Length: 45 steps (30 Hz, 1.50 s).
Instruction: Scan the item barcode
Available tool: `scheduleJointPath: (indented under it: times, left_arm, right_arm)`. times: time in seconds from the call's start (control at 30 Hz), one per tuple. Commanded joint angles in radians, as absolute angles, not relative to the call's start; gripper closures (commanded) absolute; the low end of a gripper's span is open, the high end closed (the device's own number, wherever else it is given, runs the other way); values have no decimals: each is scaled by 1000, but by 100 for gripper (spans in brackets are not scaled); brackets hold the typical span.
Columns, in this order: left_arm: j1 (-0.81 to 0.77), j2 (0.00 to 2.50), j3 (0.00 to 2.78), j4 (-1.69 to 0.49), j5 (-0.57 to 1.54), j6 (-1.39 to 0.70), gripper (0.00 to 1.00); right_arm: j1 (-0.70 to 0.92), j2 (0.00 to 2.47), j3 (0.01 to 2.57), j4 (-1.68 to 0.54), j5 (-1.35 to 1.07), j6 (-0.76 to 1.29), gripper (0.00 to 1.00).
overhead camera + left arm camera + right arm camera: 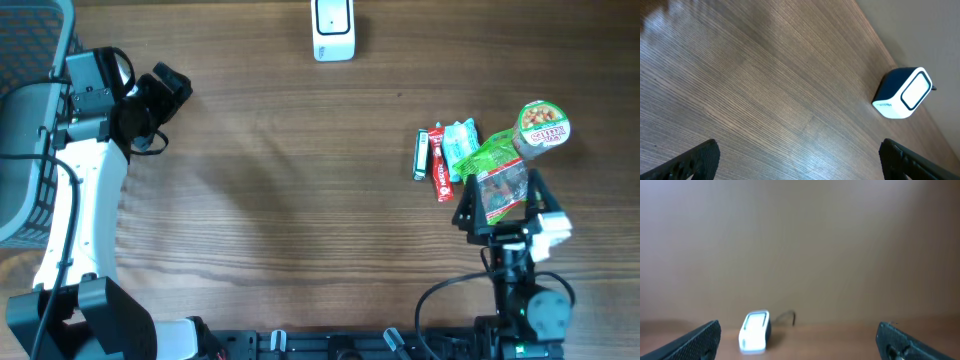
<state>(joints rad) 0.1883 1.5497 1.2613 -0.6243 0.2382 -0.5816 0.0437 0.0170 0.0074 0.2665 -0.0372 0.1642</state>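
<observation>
While the 2 pairs of jaws stand wide apart and empty, the snack packets [462, 160] lie on the bench [280, 220], right side, well below the right jaws. The top packet [497, 185] runs lengthwise along that arm's reach. The scanner [333, 28] sits well ahead; left jaws far off.

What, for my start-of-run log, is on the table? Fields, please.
scanner: white, middle of the far edge of the table
items: packets and a cup, clustered at right
basket: grey, left edge
left pincer: open, empty, near basket
right pincer: open, high above the item cluster
</observation>
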Motion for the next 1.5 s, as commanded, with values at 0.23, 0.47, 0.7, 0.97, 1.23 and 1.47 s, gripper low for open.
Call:
scheduleJointPath:
  times: [0.23, 0.47, 0.7, 0.97, 1.23, 1.47]
  left_arm:
    - [193, 1538, 1276, -621, 250, -583, 0]
    - [193, 1538, 1276, -621, 250, -583, 0]
    - [193, 1538, 1276, -621, 250, -583, 0]
    - [193, 1538, 1276, -621, 250, -583, 0]
    - [193, 1538, 1276, -621, 250, -583, 0]
    - [193, 1538, 1276, -621, 250, -583, 0]
  right_arm:
    - [38, 3, 5, 7, -108, 73, 0]
    - [38, 3, 5, 9, -113, 10, 0]
    - [38, 3, 5, 7, -111, -23, 0]
    - [11, 3, 5, 7, -108, -24, 0]
    - [-4, 4, 5, 7, -106, -23, 0]
    - [-4, 4, 5, 7, -106, -24, 0]
